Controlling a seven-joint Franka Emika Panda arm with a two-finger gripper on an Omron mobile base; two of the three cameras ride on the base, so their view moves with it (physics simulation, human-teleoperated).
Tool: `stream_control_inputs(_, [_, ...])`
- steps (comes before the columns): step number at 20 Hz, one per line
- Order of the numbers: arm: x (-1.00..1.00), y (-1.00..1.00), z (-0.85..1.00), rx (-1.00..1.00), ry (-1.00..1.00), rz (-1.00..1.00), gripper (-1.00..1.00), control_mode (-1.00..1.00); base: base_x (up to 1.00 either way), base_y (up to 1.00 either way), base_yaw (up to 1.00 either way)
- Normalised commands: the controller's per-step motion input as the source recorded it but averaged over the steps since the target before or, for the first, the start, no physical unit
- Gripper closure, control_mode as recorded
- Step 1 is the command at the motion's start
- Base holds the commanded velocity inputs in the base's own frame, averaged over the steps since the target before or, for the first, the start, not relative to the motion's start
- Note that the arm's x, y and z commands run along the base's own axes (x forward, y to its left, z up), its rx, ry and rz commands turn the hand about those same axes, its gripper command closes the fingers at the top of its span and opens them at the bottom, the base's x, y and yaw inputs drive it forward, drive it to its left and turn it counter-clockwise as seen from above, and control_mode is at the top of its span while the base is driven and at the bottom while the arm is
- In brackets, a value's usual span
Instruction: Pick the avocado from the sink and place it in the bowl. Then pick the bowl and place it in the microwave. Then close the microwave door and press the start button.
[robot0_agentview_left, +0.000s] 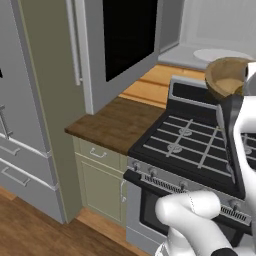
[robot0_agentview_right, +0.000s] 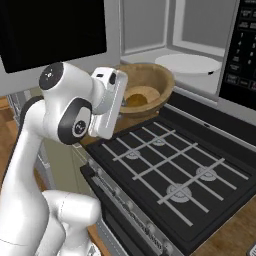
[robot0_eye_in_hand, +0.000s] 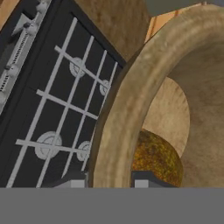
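Left base view: the bowl (robot0_agentview_left: 226, 76) rides above the stove (robot0_agentview_left: 200, 145), near the microwave (robot0_agentview_left: 210, 30).
Right base view: avocado (robot0_agentview_right: 136, 100) inside; loose, likely to roll.
Hand view: end effector (robot0_eye_in_hand: 109, 183) pinches the stiff wooden rim, a sound hold.

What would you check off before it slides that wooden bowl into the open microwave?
1. Avocado inside the bowl: ok, it lies at the bottom.
2. Pincer clamped on the bowl's rim, one finger outside, one inside: ok.
3. Bowl lifted off the stove: ok, it hangs above the back edge.
4. Microwave door swung open: ok.
5. Turntable plate free for the bowl: ok, bare white.
6. Bowl level enough to keep the avocado in: cannot tell; it looks slightly tilted.
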Motion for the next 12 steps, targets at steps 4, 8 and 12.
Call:
stream_control_inputs(4, [0.0,0.04,0.64,-0.05,-0.18,-0.15,1.0,-1.0,0.0,0.0,0.0])
stream_control_inputs(8, [0.08,0.0,0.38,0.0,-0.15,-0.06,1.0,-1.0,0.0,0.0,0.0])
stream_control_inputs(12, [0.28,0.0,0.49,-0.01,-0.04,-0.01,1.0,-1.0,0.0,0.0,0.0])
